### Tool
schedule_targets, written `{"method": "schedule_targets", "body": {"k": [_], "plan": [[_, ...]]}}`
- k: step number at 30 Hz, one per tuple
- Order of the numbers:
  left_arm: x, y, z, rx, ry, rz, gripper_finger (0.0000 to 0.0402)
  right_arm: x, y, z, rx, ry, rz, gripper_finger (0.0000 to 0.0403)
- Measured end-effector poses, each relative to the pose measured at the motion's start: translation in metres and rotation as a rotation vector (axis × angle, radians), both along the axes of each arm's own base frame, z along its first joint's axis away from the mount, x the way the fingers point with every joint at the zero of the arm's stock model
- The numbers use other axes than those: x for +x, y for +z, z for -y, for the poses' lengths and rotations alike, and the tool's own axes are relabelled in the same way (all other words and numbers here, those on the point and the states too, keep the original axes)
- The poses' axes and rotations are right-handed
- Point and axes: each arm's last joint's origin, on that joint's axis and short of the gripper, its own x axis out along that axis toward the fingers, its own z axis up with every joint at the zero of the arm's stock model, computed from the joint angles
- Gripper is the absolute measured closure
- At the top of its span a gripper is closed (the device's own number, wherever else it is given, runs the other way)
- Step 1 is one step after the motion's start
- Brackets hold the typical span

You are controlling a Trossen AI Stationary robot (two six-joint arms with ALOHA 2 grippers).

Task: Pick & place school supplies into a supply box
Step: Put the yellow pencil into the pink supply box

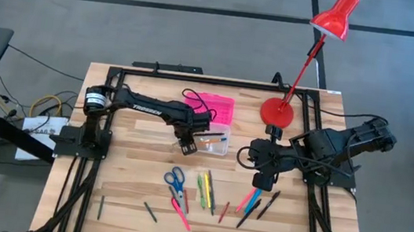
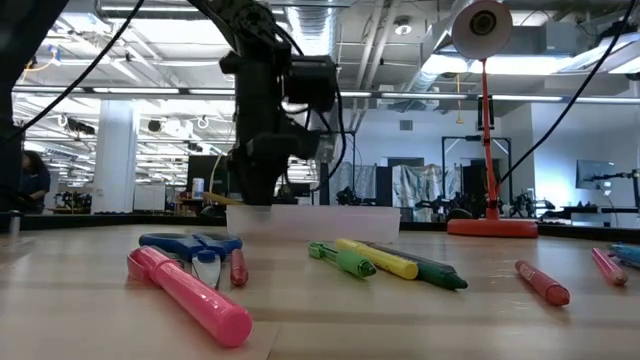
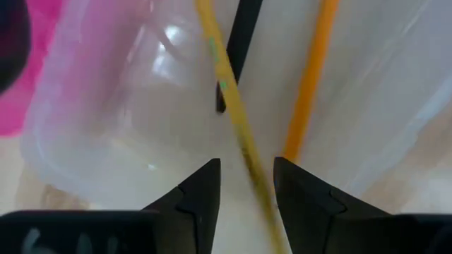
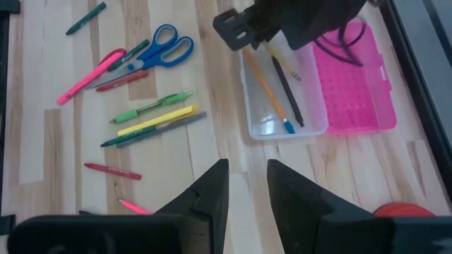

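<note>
— Wooden table (image 1: 140, 143) under both arms, a red lamp (image 1: 335, 14) at its far right corner. Where's the box?

— Box (image 1: 214, 141) sits mid-table toward the far edge: clear base, pink lid (image 1: 216, 106) folded open behind it. Right wrist view shows an orange pencil (image 4: 268, 90) and a black pen (image 4: 288, 90) lying inside the base.

— And the left gripper?

— Left gripper (image 1: 187, 143) hangs over the box's left end. Its wrist view has the fingers (image 3: 200, 197) apart, a yellow pencil (image 3: 227, 99) running down between them, blurred. I cannot tell whether they touch it.

— The right one?

— Right gripper (image 1: 263, 177) hovers near the box's right side, over bare wood, fingers (image 4: 207, 194) apart and holding nothing.

— What remains on the table?

— Scissors (image 1: 175, 179) with a pink marker (image 2: 188, 295) beside them, green and yellow markers (image 1: 206, 189) side by side near the middle, another cluster (image 1: 253, 203) of pens just below the right gripper, and a few dark ones scattered toward the front left.
</note>
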Motion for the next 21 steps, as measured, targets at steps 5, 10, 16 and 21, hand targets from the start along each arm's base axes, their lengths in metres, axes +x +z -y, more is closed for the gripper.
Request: {"method": "schedule_targets", "body": {"k": [5,10,16,21], "plan": [[0.003,-0.013,0.001,-0.032,0.016,-0.022,0.0277,0.000,0.000,0.000,-0.001,0.001,-0.007,0.0310],[0.007,-0.014,0.000,-0.034,0.016,-0.006,0.0304,-0.001,-0.001,0.000,-0.001,0.001,-0.010,0.0310],[0.007,-0.014,-0.002,-0.032,0.019,-0.002,0.0347,-0.001,-0.001,0.000,-0.002,0.000,-0.010,0.0310],[0.007,-0.014,-0.002,-0.032,0.018,-0.001,0.0372,-0.001,-0.001,0.001,-0.010,-0.004,-0.010,0.0310]]}}
